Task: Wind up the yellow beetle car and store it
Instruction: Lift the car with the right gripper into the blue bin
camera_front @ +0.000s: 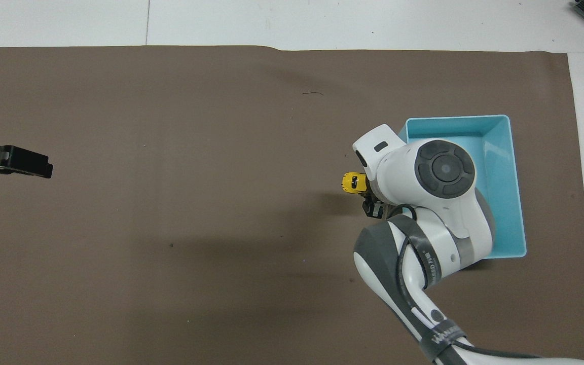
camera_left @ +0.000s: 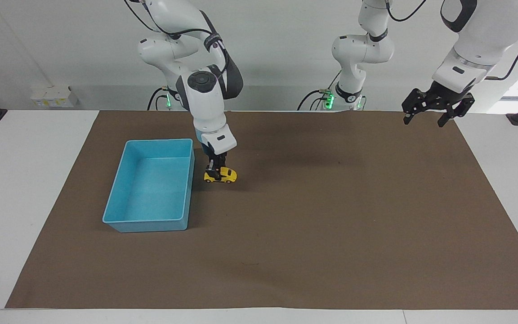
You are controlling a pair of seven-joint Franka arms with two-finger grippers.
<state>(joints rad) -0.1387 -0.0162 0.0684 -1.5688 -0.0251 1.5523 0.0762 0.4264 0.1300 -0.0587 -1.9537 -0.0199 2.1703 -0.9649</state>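
The yellow beetle car (camera_left: 222, 175) is a tiny toy beside the light-blue tray (camera_left: 151, 223), on the tray's side toward the left arm's end of the table. My right gripper (camera_left: 214, 170) comes straight down and is shut on the car's tray-facing end, holding it well above the brown mat. In the overhead view the car (camera_front: 353, 182) sticks out from under the right arm's wrist, which hides the right gripper's fingers. My left gripper (camera_left: 424, 119) is open and empty, waiting in the air over the mat's corner at the left arm's end; it also shows in the overhead view (camera_front: 44, 169).
The light-blue tray (camera_front: 520, 203) has nothing in it and stands on the brown mat (camera_left: 331, 225) toward the right arm's end. The right arm's elbow hangs over part of the tray in the overhead view. White table shows around the mat.
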